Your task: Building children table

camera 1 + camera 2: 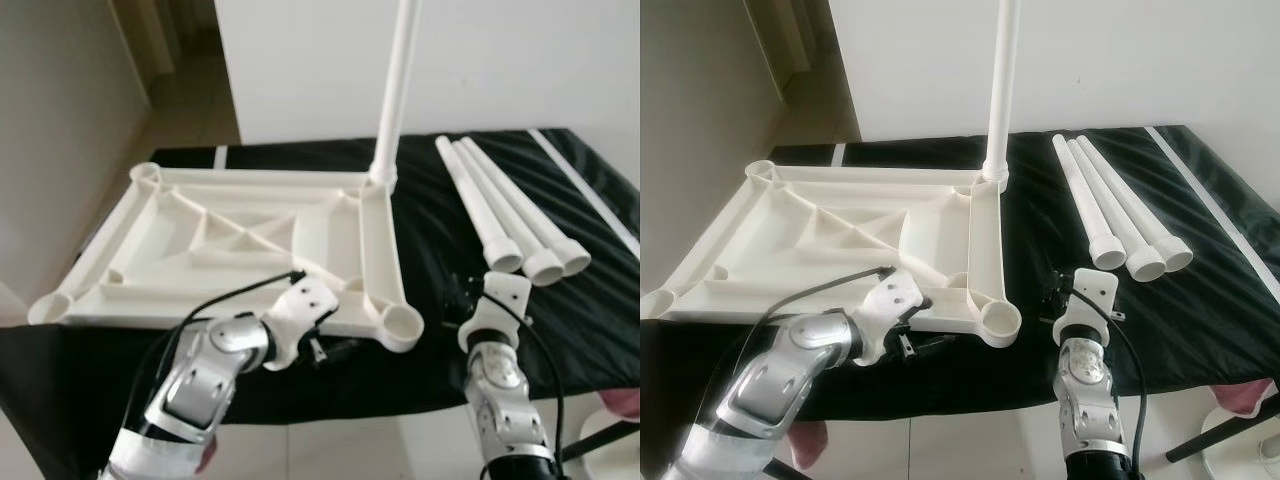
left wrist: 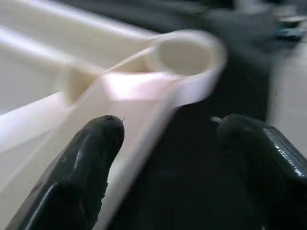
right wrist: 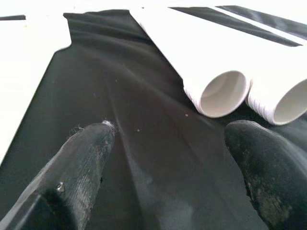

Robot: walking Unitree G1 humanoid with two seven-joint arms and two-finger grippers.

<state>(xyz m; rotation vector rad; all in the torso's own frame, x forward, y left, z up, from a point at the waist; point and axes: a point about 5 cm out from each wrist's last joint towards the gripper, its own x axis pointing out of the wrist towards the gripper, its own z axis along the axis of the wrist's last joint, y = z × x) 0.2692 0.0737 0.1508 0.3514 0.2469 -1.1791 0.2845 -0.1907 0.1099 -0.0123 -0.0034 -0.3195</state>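
A white plastic tabletop (image 1: pixel 160 250) lies upside down on a black cloth. One white leg (image 1: pixel 398 90) stands upright in its far right corner socket. Three loose legs (image 1: pixel 500 205) lie side by side to the right, open ends toward me. My left gripper (image 1: pixel 335 345) is open at the tabletop's front edge, just left of the near right socket (image 1: pixel 403 322); in the left wrist view that socket (image 2: pixel 184 55) lies beyond the fingers (image 2: pixel 91 158). My right gripper (image 1: pixel 462 300) is open low over the cloth, short of the leg ends (image 3: pixel 223 93).
The black cloth (image 1: pixel 560 330) covers the low work surface, with pale floor at its front edge. A thin white strip (image 1: pixel 585 185) runs along the cloth's right side. A white wall stands behind, with a doorway at far left. A pink object (image 1: pixel 625 405) sits at bottom right.
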